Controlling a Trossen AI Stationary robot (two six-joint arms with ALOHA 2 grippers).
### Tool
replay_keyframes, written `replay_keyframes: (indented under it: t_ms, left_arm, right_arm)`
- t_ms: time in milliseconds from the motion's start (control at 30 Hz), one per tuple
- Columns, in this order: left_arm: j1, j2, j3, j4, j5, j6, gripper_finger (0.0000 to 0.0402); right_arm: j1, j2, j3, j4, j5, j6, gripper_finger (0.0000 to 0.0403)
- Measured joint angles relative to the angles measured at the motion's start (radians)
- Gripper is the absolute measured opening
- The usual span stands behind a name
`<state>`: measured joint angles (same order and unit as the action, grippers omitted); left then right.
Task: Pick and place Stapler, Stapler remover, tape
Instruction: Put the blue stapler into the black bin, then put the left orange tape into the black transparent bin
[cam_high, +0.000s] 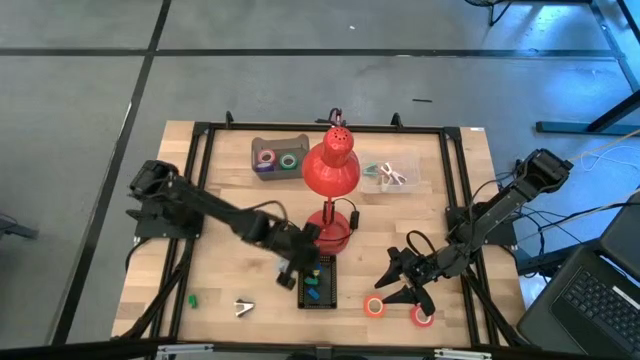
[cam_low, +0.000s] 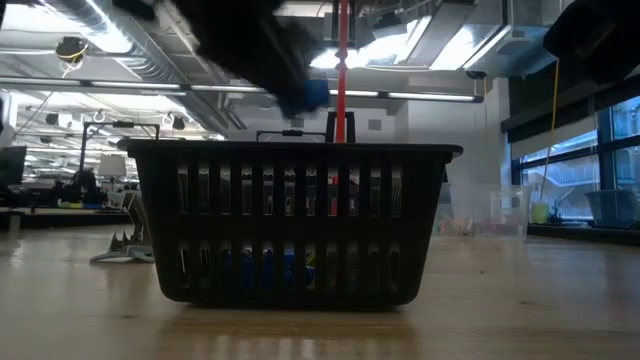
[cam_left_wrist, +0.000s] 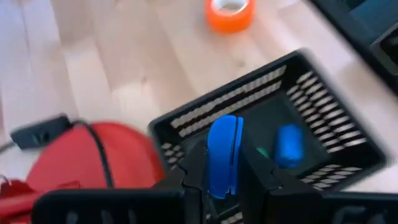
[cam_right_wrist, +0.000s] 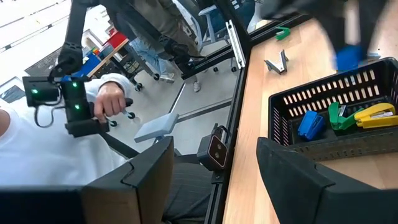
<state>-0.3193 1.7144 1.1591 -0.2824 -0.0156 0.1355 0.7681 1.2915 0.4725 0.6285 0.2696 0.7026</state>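
My left gripper (cam_left_wrist: 225, 180) is shut on a small blue stapler (cam_left_wrist: 224, 152) and hangs over the far left corner of the black basket (cam_high: 330, 300). The low view shows it above the basket rim (cam_low: 290, 150). The basket holds a blue piece (cam_left_wrist: 289, 146), a green one (cam_right_wrist: 337, 115) and a yellow stapler (cam_right_wrist: 376, 115). A silver stapler remover (cam_high: 243, 308) and a green item (cam_high: 191, 299) lie on the table left of the basket. Two tape rolls (cam_high: 375, 307) (cam_high: 422, 316) lie to its right, below my open right gripper (cam_high: 402, 278). My left gripper pinches the blue stapler's two flat sides (cam_left_wrist: 214, 168) between its two fingers. The fingers slant down from the table's left. The stapler's free end (cam_left_wrist: 225, 124) sticks out past the fingertips, and it hangs clear above the basket.
A red lamp (cam_high: 330, 168) stands just behind the basket, its base (cam_left_wrist: 74, 168) and cord close to my left gripper. A grey holder with tape rolls (cam_high: 278, 155) and a clear box (cam_high: 390, 172) stand at the back. A person's hand (cam_right_wrist: 112, 99) shows beyond the table.
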Motion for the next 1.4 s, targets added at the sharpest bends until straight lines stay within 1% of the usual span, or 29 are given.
replay_keyframes:
  t_ms: [100,200,433,600,667,733,800,933,1100,1233,1400]
  left_arm:
    - [0.035,0.044,0.0,-0.004,0.053,0.001,0.0043]
    - [0.025,0.085,0.007,-0.005,0.08,0.023,0.0043]
    - [-0.037,0.206,0.124,0.001,0.105,0.087,0.0043]
    - [-0.046,0.326,0.203,-0.066,0.122,0.104,0.0043]
    - [-0.045,0.365,0.226,-0.082,0.112,0.112,0.0043]
    - [-0.045,0.377,0.237,-0.081,0.084,0.122,0.0046]
    - [-0.042,0.385,0.24,-0.069,0.074,0.123,0.0066]
    - [-0.038,0.377,0.261,-0.093,0.019,0.096,0.0131]
    - [-0.038,0.359,0.31,-0.146,0.007,0.086,0.0196]
    - [-0.038,0.324,0.327,-0.201,0.01,0.041,0.0222]
    - [-0.038,0.228,0.328,-0.34,-0.014,-0.088,0.0228]
  right_arm:
    - [0.0,0.0,0.0,0.0,0.0,0.0,0.0232]
    - [0.0,0.0,0.0,-0.001,0.0,0.0,0.0232]
    - [0.0,0.0,0.0,-0.006,0.0,-0.002,0.0232]
    - [0.0,0.0,0.0,-0.006,0.0,-0.002,0.0232]
    - [0.001,0.0,0.0,-0.006,0.0,0.0,0.0232]
    - [0.002,0.0,0.0,-0.006,0.0,0.0,0.0232]
    - [0.003,0.0,0.0,-0.008,0.0,0.0,0.0232]
    - [0.003,0.0,0.0,-0.012,0.0,0.0,0.0232]
    - [0.003,0.0,0.0,-0.016,0.0,0.0,0.0232]
    - [0.003,0.0,0.0,-0.023,0.0,0.001,0.0232]
    - [0.003,0.0,0.0,-0.021,0.0,0.024,0.0232]
